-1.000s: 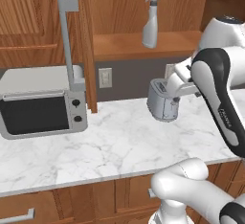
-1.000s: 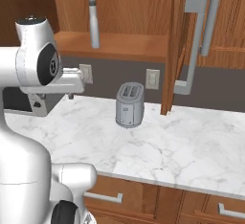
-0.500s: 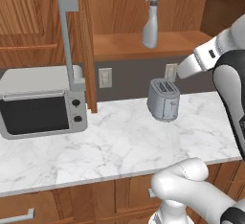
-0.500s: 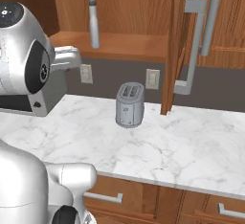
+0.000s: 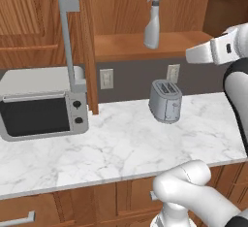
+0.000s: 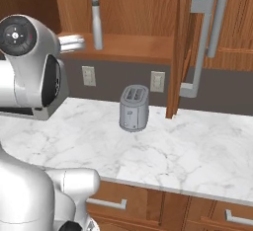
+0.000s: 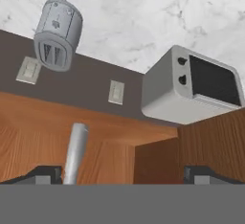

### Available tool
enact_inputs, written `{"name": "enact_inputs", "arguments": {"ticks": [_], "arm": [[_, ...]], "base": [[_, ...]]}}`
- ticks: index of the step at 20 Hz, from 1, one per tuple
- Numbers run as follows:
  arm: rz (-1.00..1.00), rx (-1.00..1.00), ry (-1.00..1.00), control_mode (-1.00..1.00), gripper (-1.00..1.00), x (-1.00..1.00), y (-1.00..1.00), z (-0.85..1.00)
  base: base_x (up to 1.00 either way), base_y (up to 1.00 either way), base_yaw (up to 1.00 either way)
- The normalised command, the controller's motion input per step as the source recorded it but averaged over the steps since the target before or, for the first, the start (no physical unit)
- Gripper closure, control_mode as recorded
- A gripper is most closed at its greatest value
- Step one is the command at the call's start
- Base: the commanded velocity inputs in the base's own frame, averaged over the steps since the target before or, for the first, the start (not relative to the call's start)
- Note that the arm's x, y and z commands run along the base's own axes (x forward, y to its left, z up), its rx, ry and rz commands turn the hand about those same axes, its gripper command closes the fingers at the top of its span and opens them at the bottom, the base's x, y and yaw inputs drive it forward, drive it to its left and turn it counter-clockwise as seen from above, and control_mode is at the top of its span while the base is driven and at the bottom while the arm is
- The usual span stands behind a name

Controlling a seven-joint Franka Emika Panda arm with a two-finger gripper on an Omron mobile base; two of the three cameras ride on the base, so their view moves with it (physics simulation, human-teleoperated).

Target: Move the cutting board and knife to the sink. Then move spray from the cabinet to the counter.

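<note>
— Spray bottle [image 5: 152, 19] stands upright on the cabinet [image 5: 145, 46] shelf, near its front edge.

— End effector [image 7: 122, 174] spread wide, empty; a crooked approach could topple it onto the worktop [image 5: 121, 143].

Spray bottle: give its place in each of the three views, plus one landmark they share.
Left base view: the spray stands top centre on the cabinet shelf.
Right base view: upper left, on the same shelf.
Hand view: bottom left, seen upside down, beside the left fingertip.
Shared landmark: the toaster, on the counter below the spray.
</note>
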Motion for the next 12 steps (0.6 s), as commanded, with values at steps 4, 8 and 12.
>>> {"name": "enact_inputs", "arguments": {"ticks": [4,8,12], "arm": [[0.02,0.10,-0.27,-1.00,-1.00,0.44,-0.02,0.31],[0.05,0.08,-0.19,-1.00,-1.00,0.49,-0.03,0.20],[0.01,0.06,-0.05,-1.00,-1.00,0.56,0.00,0.10]], "base": [[0.00,0.00,0.00],[0.00,0.00,0.00],[0.00,0.00,0.00]]}}
